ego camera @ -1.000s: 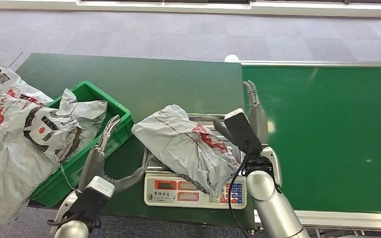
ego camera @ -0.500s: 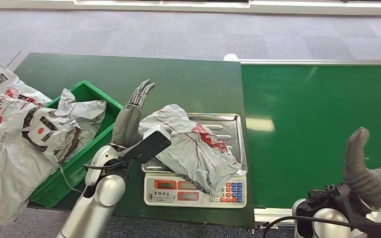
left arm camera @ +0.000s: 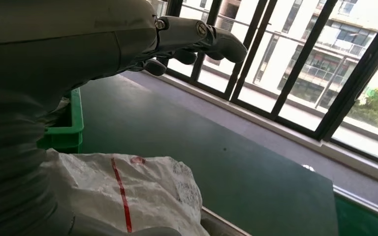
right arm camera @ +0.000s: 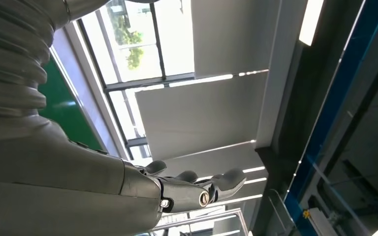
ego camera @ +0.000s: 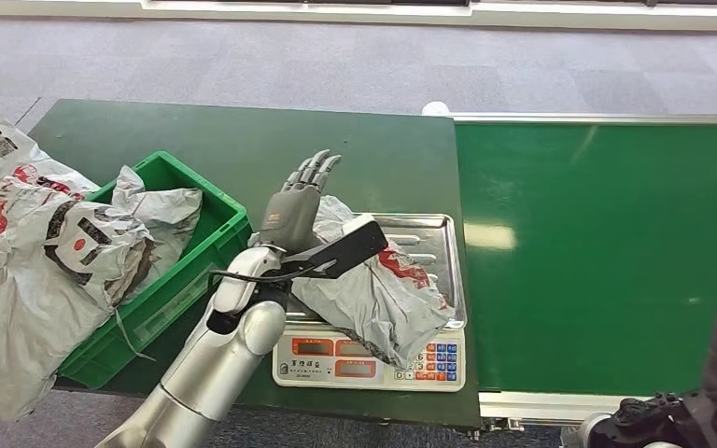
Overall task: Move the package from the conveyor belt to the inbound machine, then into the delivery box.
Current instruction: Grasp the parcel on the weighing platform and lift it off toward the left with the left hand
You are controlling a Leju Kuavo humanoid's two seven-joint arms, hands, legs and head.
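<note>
Hovering over the package (ego camera: 373,289), the left hand (ego camera: 291,207) has spread fingers, holding nothing; the right hand (right arm camera: 192,189) is also empty, fingers apart. Package lies on the scale tray (ego camera: 434,245) — the green bin (ego camera: 196,271) holds more grey bags (ego camera: 154,219).

A parcel-sorting hall — conveyor belt (ego camera: 607,252), weighing scale (ego camera: 370,359), green bin (ego camera: 163,280) of mailbags.

Printed txt and keypad nos. on the scale.
</note>
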